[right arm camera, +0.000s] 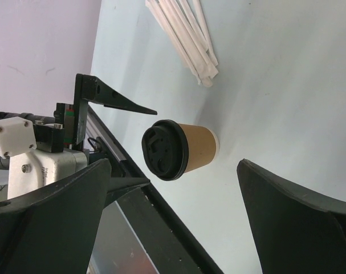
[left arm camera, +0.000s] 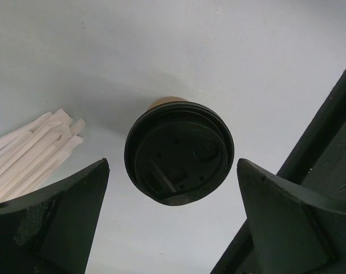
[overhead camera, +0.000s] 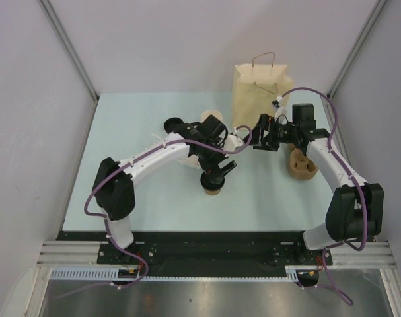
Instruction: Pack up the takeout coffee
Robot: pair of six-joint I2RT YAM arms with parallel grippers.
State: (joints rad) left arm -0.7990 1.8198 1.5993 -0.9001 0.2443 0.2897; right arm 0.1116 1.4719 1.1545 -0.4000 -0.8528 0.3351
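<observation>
The cup (overhead camera: 213, 190) is standing upright on the pale table (overhead camera: 154, 198), near the middle, a little towards the arms. Its long axis is running straight up, with the lid (left arm camera: 178, 151) facing the ceiling. The wall is smooth brown kraft paper, tapering slightly towards the foot, where a pale edge is showing in the right wrist view. The lid is round black plastic with a raised rim, a sunken centre, a moulded sip opening and a few tiny dots.

The left gripper (overhead camera: 220, 173) is hovering over the cup, pointing down at it. Its dark, wedge-shaped fingers (left arm camera: 58, 217) are standing wide apart on either side of the lid and are touching nothing. The right gripper (overhead camera: 261, 140) is also spread wide and holding nothing, looking at the cup from the side, well apart from it.

White paper-wrapped straws (left arm camera: 30, 151) are lying in a loose bundle near the cup. A tan paper bag (overhead camera: 256, 89) with twisted handles is standing at the far edge. A brown moulded-pulp cup carrier is lying on the right side.
</observation>
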